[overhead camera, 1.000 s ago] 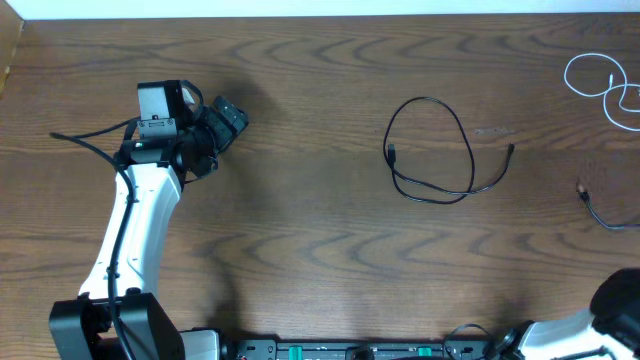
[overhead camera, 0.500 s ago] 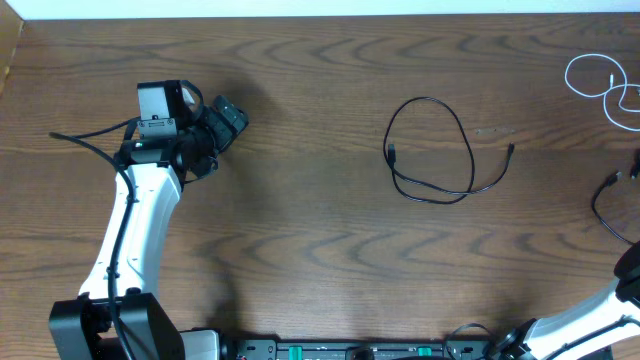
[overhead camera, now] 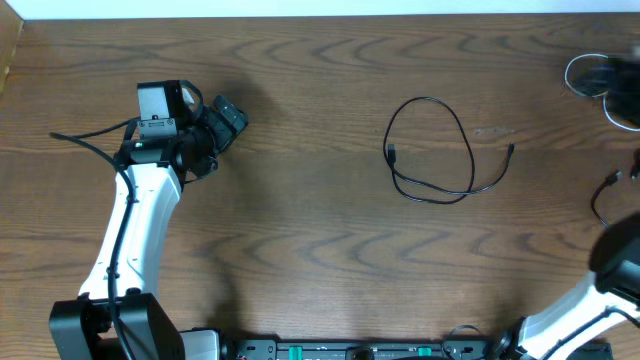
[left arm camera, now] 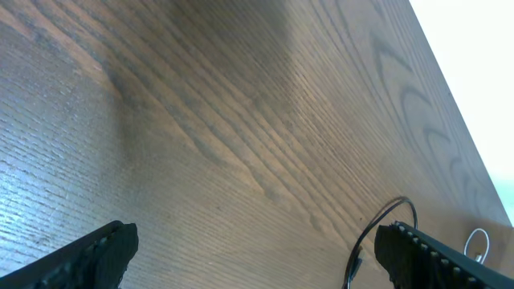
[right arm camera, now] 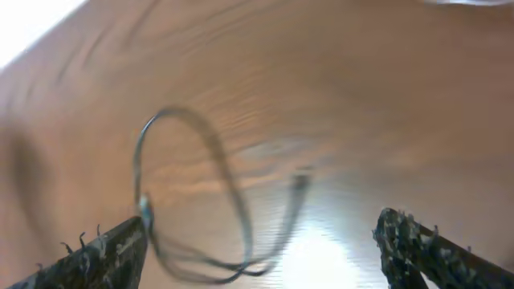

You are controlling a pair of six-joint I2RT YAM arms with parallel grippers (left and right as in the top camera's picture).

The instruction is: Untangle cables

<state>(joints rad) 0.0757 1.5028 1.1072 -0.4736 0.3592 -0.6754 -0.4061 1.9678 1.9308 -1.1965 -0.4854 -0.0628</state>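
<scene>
A thin black cable [overhead camera: 432, 150] lies in a loose loop at mid-table, also visible in the left wrist view [left arm camera: 384, 229] and, blurred, in the right wrist view [right arm camera: 193, 168]. A white cable [overhead camera: 578, 78] is coiled at the far right, partly under a dark motion blur [overhead camera: 615, 70]. Another black cord [overhead camera: 603, 195] lies at the right edge. My left gripper [overhead camera: 228, 118] [left arm camera: 257, 245] hovers open over bare wood at the left. My right gripper [right arm camera: 261, 241] is open with nothing between its fingers, facing the black loop.
The left arm [overhead camera: 135, 230] stretches up from the front left. The right arm [overhead camera: 622, 265] comes in at the front right corner. The table's back edge meets a white wall [overhead camera: 320, 6].
The right gripper has opened from shut. The black cord at the right edge has shifted and now lies free. The right arm has moved and a dark blur covers the white cable. The left arm is still.
</scene>
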